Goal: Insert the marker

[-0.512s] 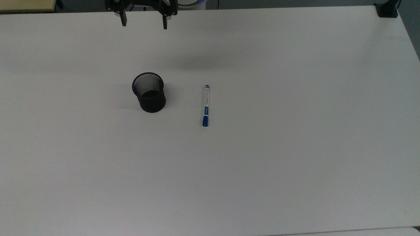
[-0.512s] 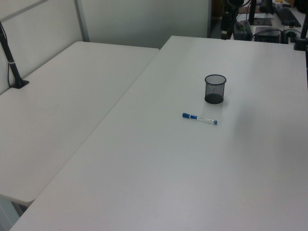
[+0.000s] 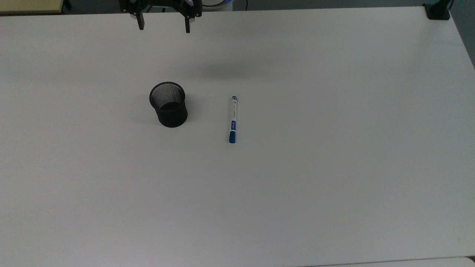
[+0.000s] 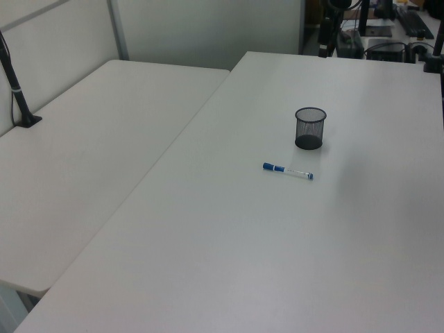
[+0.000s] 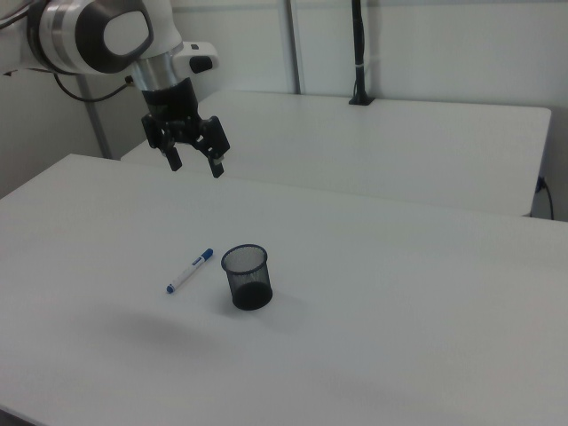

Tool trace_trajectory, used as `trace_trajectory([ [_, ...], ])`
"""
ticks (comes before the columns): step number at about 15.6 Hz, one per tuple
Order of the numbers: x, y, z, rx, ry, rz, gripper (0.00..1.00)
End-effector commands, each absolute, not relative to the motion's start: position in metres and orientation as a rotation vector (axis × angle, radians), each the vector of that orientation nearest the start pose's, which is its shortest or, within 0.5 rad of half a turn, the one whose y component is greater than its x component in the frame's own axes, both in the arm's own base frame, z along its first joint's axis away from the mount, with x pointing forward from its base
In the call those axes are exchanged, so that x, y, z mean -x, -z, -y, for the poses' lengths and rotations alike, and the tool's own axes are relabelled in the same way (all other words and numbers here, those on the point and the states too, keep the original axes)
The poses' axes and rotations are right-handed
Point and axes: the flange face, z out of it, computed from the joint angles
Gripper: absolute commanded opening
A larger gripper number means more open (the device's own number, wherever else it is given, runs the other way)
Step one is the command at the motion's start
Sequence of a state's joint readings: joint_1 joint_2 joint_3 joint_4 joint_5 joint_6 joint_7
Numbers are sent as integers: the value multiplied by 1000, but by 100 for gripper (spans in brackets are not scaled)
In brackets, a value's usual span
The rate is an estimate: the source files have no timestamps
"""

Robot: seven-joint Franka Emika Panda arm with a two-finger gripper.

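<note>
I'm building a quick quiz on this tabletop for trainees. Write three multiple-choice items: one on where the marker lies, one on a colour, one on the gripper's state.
1. In the top view, the marker lies:
A. inside the cup
B. on the table, right of the cup
C. in the gripper

2. The mesh cup is:
A. black
B. red
C. white

3. The gripper is:
A. shut on the marker
B. shut, empty
C. open, empty

Answers:
1 B, it lies flat, apart from the cup.
2 A, dark mesh all round.
3 C, fingers spread above the table.

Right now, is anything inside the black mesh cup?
The black mesh cup looks empty in the top view; its near wall covers part of the floor. The marker lies outside on the table.
</note>
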State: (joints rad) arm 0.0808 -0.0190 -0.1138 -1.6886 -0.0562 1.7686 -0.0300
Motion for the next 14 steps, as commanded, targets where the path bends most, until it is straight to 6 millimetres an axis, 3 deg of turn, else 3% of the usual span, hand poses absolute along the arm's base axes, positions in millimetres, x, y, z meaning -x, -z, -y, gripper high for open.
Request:
trace_trajectory([
  [1,-564,-599,21,3177,156,40,100],
  [6,-562,-593,22,3186,103,98,100],
  [10,-560,-577,20,3163,24,435,100],
  [13,-568,-550,-6,3168,-56,537,100],
  [14,-571,-533,-17,3160,-101,563,100],
])
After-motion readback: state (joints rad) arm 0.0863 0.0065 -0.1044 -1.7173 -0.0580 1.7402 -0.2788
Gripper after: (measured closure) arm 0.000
